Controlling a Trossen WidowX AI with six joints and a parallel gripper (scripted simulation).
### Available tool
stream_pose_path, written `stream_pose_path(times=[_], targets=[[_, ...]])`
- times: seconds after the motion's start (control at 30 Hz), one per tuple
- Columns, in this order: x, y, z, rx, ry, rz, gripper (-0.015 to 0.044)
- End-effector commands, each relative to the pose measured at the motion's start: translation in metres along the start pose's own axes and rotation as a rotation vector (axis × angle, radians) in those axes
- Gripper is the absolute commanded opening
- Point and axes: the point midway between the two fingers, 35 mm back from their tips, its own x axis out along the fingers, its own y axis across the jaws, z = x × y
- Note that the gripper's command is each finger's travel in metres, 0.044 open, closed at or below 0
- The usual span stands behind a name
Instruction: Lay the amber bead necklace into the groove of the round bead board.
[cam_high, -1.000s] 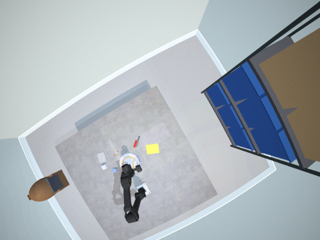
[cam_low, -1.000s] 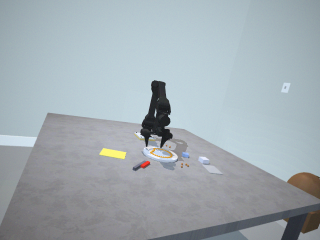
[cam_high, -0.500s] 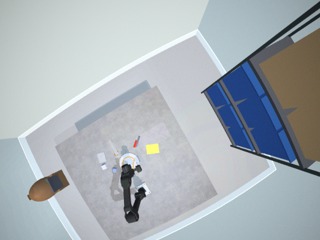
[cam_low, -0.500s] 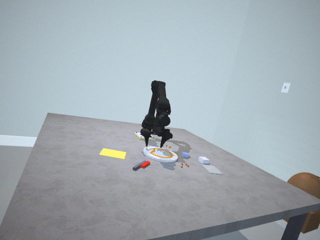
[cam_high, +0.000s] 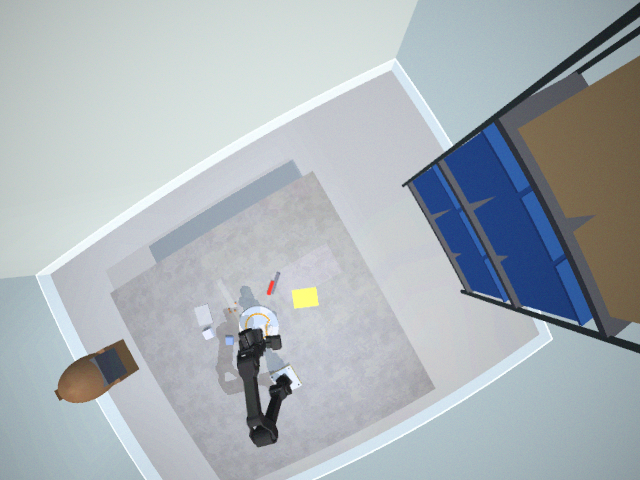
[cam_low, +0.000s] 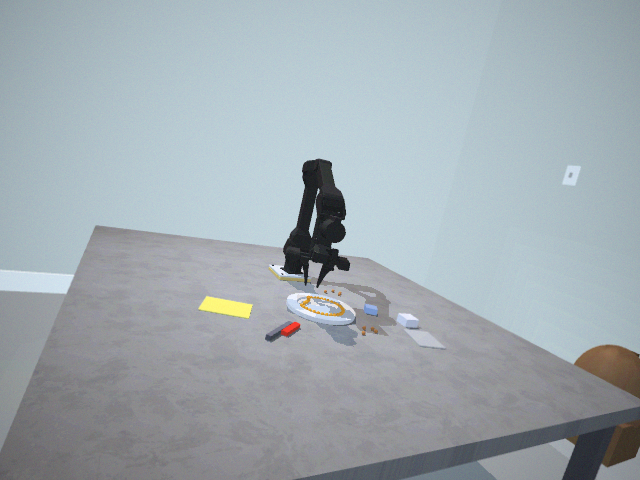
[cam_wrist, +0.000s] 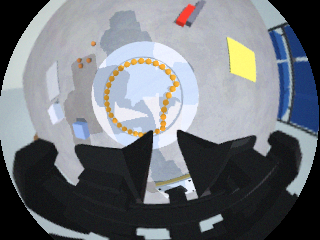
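Observation:
The round white bead board (cam_high: 258, 308) (cam_low: 330, 321) (cam_wrist: 191, 100) lies on the table. The amber bead necklace (cam_high: 257, 314) (cam_low: 328, 313) (cam_wrist: 141, 61) lies on it as a loop. In the wrist view its left, top and lower left follow the round groove, while its right side cuts inward in a bent line, away from the bare groove there. My gripper (cam_low: 311, 285) (cam_wrist: 164, 132) is partly open and empty, with its fingertips apart above the board's arm-side edge. In the top view the arm hides the fingertips and part of the board.
Loose orange beads (cam_low: 363, 331) lie beside the board. A blue block (cam_high: 229, 339) (cam_low: 370, 310) (cam_wrist: 81, 130), a white block (cam_low: 407, 320) and a pale flat card (cam_low: 424, 338) lie on that side. A yellow sheet (cam_high: 305, 297) (cam_low: 225, 307) and a red stick (cam_low: 290, 329) beside a grey one lie opposite.

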Motion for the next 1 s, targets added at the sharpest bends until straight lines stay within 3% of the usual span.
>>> stream_pose_path(times=[0.0,0.97], targets=[[0.008,0.000,0.001,0.011,-0.003,-0.004,0.0120],[0.037,-0.001,0.001,0.011,-0.003,-0.004,0.0120]])
